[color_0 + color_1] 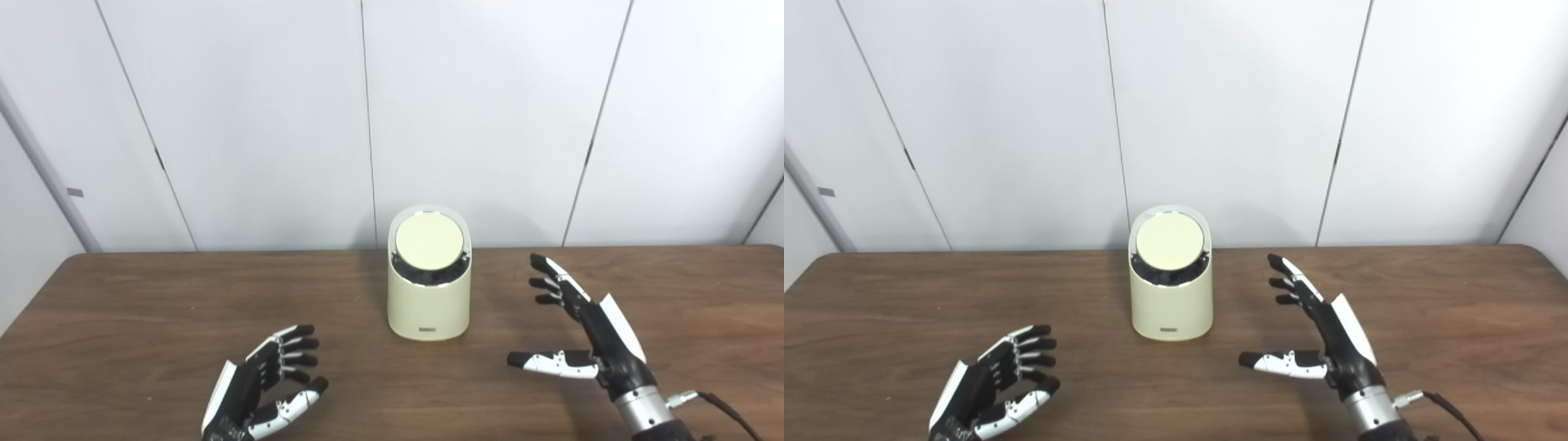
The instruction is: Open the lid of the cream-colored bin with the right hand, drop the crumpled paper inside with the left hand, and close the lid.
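Observation:
The cream-colored bin (429, 309) stands upright at the middle of the brown table (122, 318). Its round cream lid (429, 240) lies over the slanted top, facing me, with a dark band showing under its lower edge. My left hand (269, 383) rests low at the front left of the bin, palm turned inward, fingers apart and slightly curled, holding nothing. My right hand (582, 334) hovers to the right of the bin, open, fingers stretched toward the back and thumb pointing left. Neither hand touches the bin. No crumpled paper shows in either view.
White wall panels (478, 110) rise right behind the table's far edge, close to the bin. A cable (723, 410) trails from my right wrist at the lower right.

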Controlling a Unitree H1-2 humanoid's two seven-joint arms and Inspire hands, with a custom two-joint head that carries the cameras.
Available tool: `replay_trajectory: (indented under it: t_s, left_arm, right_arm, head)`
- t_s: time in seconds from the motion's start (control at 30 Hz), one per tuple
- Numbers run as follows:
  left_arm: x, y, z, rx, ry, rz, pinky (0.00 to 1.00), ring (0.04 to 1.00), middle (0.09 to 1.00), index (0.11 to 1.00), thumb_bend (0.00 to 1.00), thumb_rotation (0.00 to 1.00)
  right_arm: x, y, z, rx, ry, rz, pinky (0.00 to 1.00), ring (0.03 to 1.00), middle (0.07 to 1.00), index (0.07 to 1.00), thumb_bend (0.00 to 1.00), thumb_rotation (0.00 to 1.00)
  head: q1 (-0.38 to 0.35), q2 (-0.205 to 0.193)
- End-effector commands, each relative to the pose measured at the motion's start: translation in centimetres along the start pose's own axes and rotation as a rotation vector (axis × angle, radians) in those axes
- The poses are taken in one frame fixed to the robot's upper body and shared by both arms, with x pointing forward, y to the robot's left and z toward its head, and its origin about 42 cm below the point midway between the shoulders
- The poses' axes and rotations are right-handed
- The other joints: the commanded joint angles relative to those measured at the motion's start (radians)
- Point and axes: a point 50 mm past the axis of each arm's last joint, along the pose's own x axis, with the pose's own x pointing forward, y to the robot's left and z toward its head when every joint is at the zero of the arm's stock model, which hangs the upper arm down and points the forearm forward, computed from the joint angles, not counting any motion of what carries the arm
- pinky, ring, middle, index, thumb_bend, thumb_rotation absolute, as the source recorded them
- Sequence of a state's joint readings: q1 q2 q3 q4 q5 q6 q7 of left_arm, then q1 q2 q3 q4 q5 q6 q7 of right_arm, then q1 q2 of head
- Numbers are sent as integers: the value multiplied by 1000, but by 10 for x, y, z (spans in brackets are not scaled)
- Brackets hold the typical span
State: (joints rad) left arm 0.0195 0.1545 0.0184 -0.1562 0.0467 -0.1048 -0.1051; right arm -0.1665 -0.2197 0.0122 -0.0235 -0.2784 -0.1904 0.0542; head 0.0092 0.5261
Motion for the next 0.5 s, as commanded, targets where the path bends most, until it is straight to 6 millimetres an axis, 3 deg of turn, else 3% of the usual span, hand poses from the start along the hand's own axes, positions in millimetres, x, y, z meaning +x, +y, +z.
replay_trajectory:
  t_s: [0.0,0.47]
  left_arm:
    - [13,4,19,12,-124,16,609,703,758,803,645,191]
    - [25,6,27,-65,-238,40,611,713,773,816,708,228]
  right_arm:
    - [7,-8,13,4,-71,-41,749,835,907,901,784,292]
    - [-2,-2,11,56,-66,-55,730,828,905,894,794,280]
  head:
    - [4,2]
    - [18,-2]
